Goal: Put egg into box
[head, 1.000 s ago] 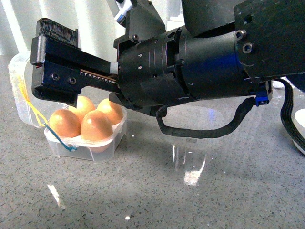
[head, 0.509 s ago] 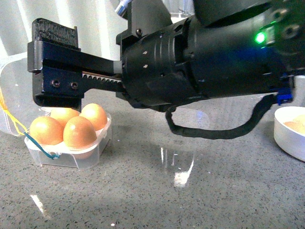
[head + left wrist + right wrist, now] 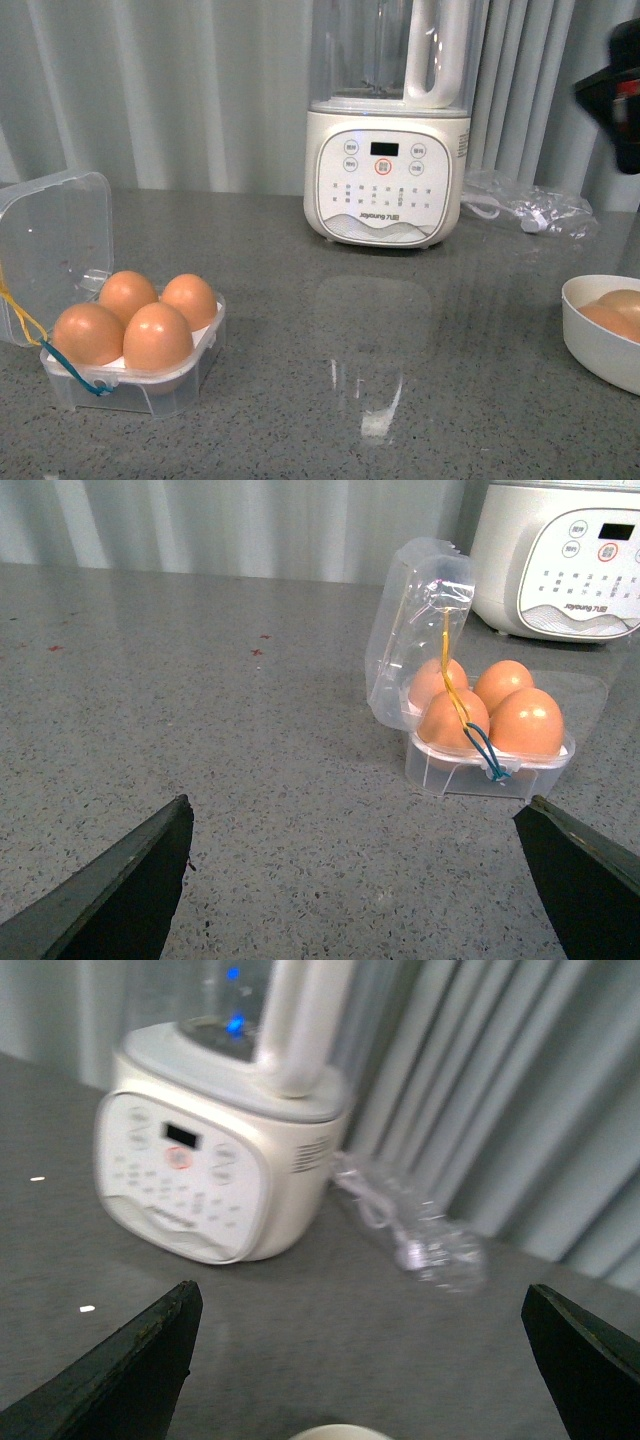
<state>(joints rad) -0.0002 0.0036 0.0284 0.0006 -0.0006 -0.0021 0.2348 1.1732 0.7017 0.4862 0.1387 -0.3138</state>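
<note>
Clear-plastic box point(image 3: 150, 392) sits open at the left, with 4 eggs point(image 3: 157, 337) filling it. Left gripper point(image 3: 358, 810) and right gripper point(image 3: 360, 1290) both have jaws wide apart, holding nothing.

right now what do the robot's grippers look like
The left gripper and right gripper both show plain matte black fingers, wedge-shaped, tapering to a point, with no cables or markings visible. The front view shows only a blurred black arm part at its right edge.
</note>
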